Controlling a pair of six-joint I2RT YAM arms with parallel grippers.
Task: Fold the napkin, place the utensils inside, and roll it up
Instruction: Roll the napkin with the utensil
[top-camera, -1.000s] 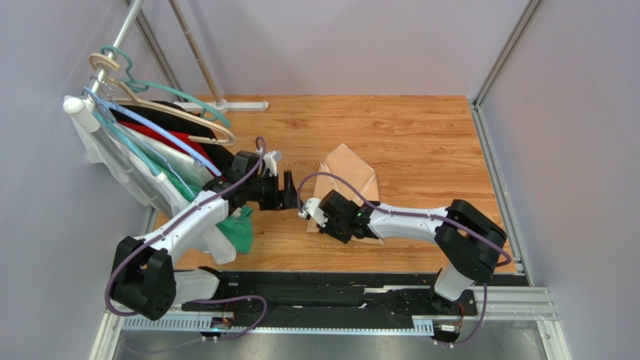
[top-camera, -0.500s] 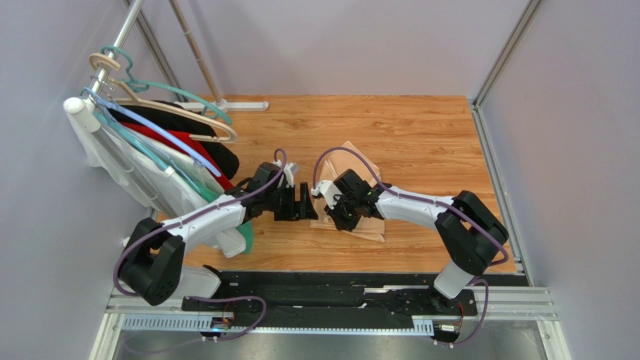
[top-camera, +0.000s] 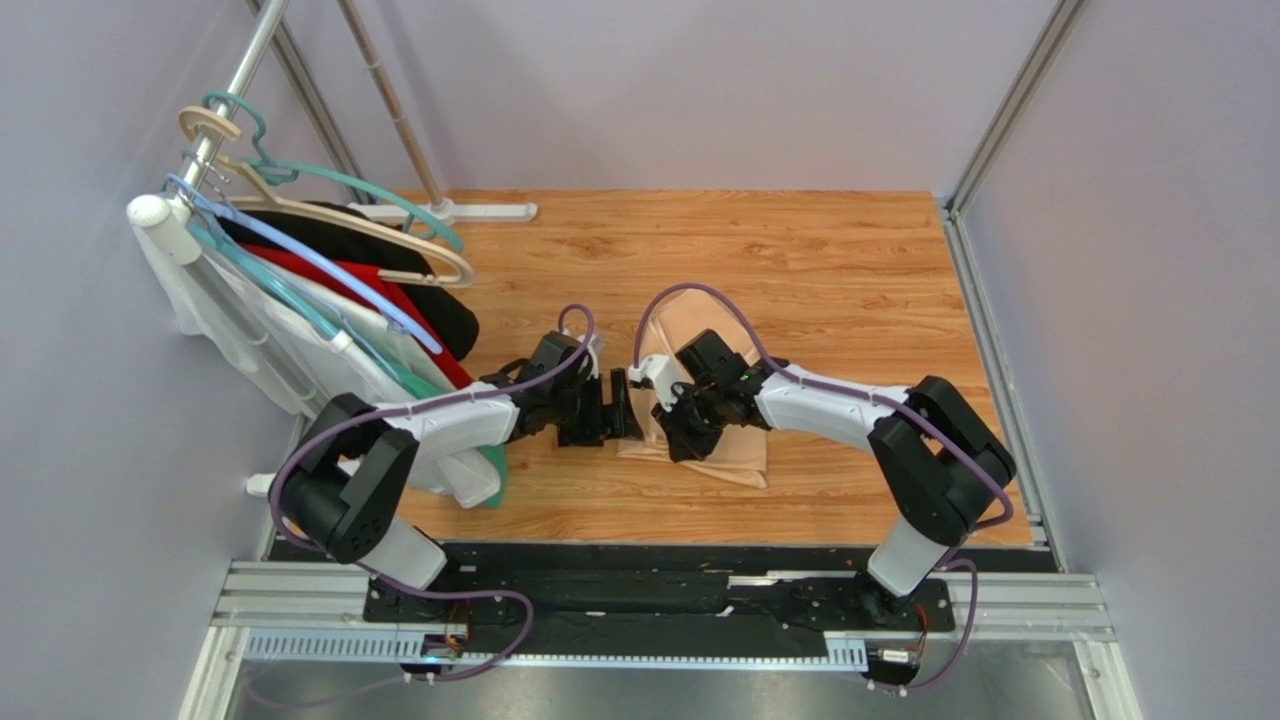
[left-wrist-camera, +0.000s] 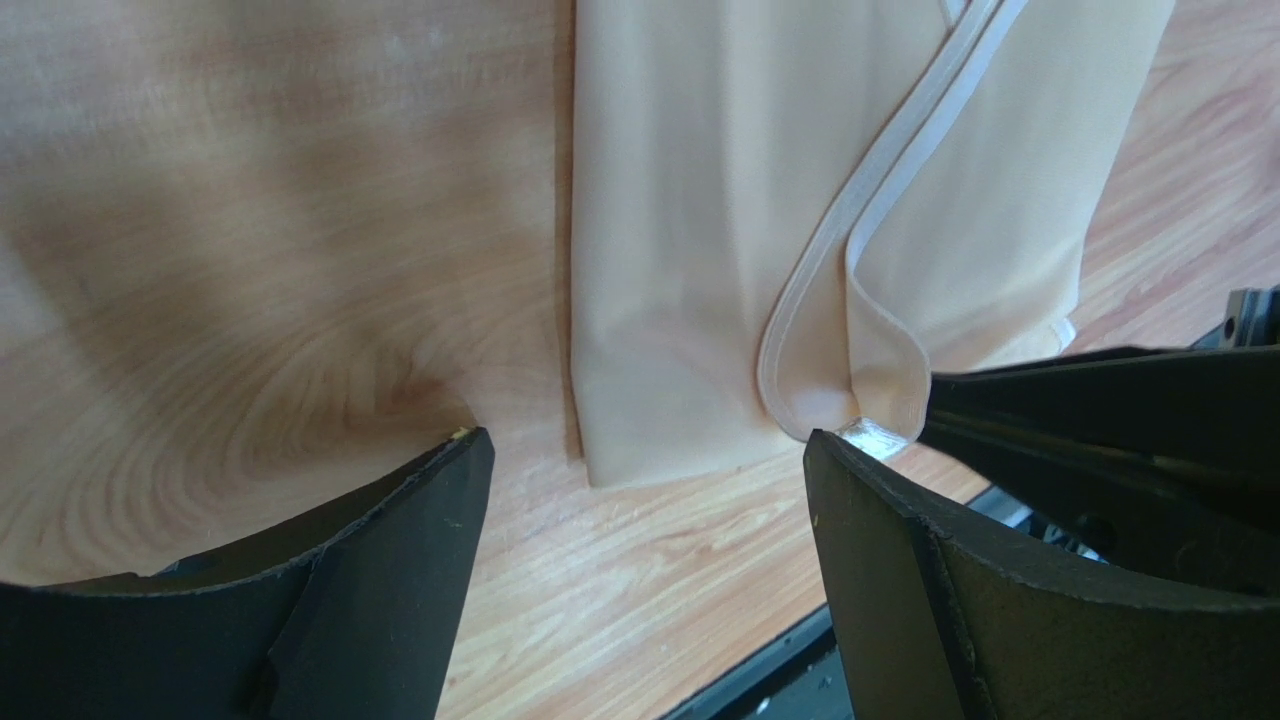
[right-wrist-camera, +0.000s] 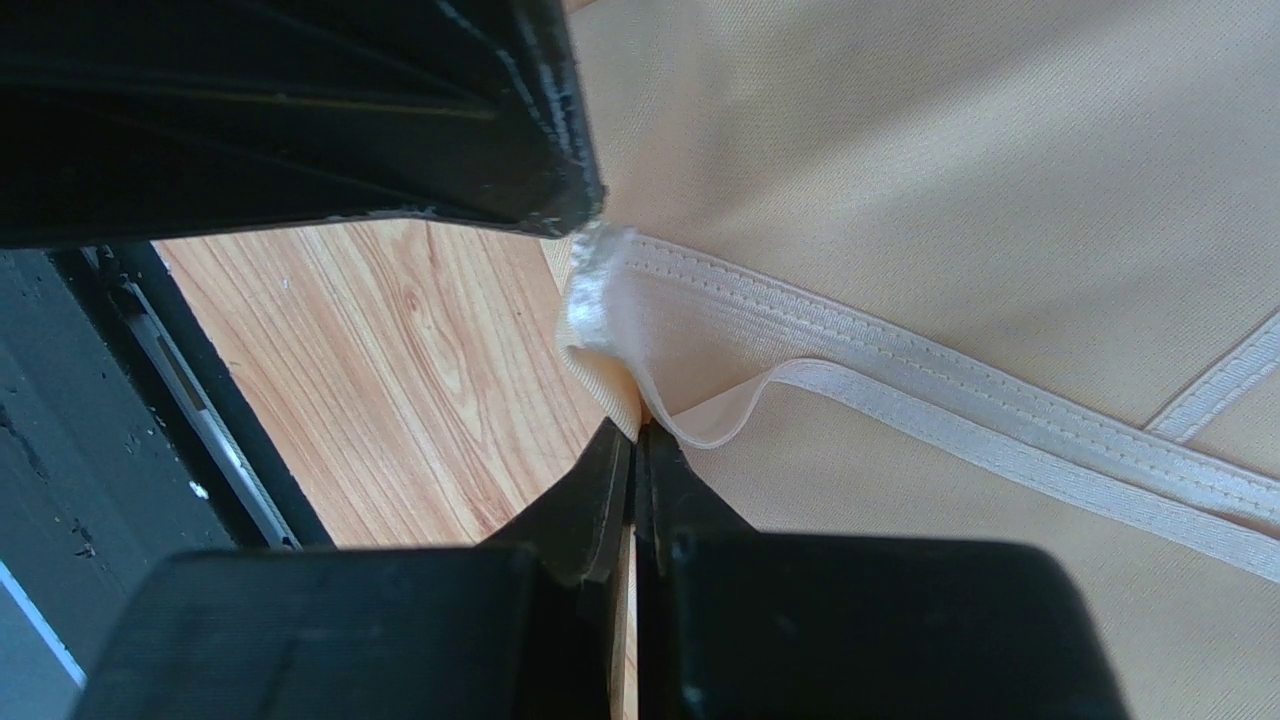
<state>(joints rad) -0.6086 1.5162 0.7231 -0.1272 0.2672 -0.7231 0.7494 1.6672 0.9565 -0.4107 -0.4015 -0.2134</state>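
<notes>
The pale peach napkin (top-camera: 729, 458) lies folded on the wooden floor, mostly hidden under my right arm in the top view. My right gripper (top-camera: 664, 428) is shut on the napkin's white hemmed edge (right-wrist-camera: 902, 390), and a fold of hem bulges at its tips (right-wrist-camera: 639, 435). Just left of it, my left gripper (top-camera: 619, 408) is open, its fingers (left-wrist-camera: 376, 600) spread on either side of the napkin's near corner (left-wrist-camera: 676, 420) without touching the cloth. In the left wrist view the gripper (left-wrist-camera: 646, 450) faces the napkin (left-wrist-camera: 706, 225). The utensils are out of view.
A clothes rack (top-camera: 226, 113) with hangers and white, red, black and green garments (top-camera: 346, 323) stands at the left, close behind my left arm. A black rail (top-camera: 676, 578) runs along the near edge. Grey walls enclose the floor.
My left arm has swung right, bringing its open gripper up to the napkin's left edge. My right gripper has barely moved and is still shut on the hem.
</notes>
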